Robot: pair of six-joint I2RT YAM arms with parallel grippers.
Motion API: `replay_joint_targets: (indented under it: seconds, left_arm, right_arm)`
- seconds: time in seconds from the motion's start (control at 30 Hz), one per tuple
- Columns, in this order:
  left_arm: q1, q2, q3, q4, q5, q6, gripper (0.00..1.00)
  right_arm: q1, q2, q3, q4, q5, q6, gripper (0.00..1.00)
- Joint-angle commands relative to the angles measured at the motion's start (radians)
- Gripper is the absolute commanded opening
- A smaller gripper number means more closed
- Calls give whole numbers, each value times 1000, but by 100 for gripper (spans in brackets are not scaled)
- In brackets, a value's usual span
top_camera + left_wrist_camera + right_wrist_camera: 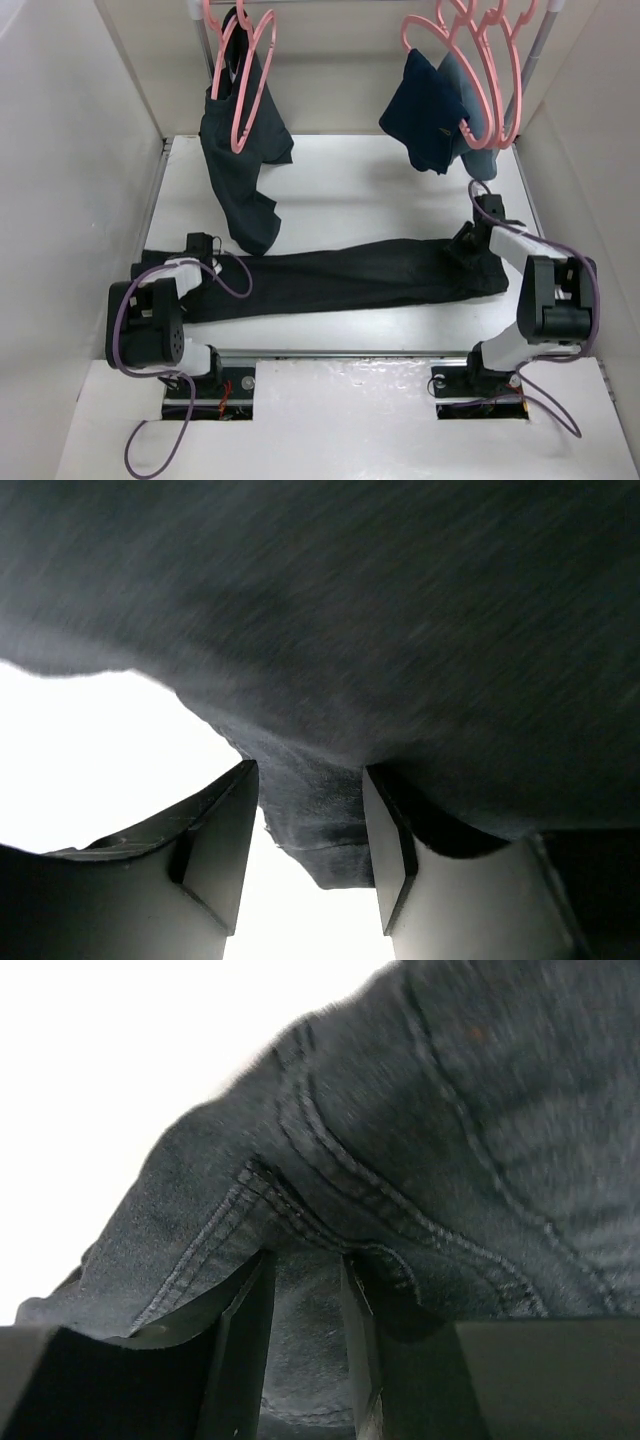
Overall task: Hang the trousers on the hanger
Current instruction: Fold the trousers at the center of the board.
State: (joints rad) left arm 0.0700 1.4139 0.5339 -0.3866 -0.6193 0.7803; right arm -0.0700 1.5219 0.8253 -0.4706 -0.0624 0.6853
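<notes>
Nothing in left hand (203, 247), right hand (468, 240)

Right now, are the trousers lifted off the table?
No, the trousers lie stretched flat across the table in the top view.

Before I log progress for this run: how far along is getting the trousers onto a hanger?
Done: the trousers lie stretched across the table. In hand: nothing; the left gripper and right gripper are each open at one end. Still to do: lifting them and draping them over a pink hanger at the back.
</notes>
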Motion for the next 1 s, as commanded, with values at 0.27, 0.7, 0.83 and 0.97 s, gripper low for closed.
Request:
replay_joint_targets:
  seconds: [0.27,0.7,0.83,0.97]
  left_arm:
    - [-1,-41,72,230,148,-4,49]
    - [-12,-135,-58,207,139,8,51]
    - [-22,-135,-58,216,115,17,52]
    - [-22,-135,-46,216,115,17,52]
  right_arm:
    - [-24,-17,227,23,142,-205,81]
    - [-224,-581,-169,-238,79,106,100]
    - [-278,-481,-202,-145,79,152,100]
    - [-289,-271,-203,41,58,143,100]
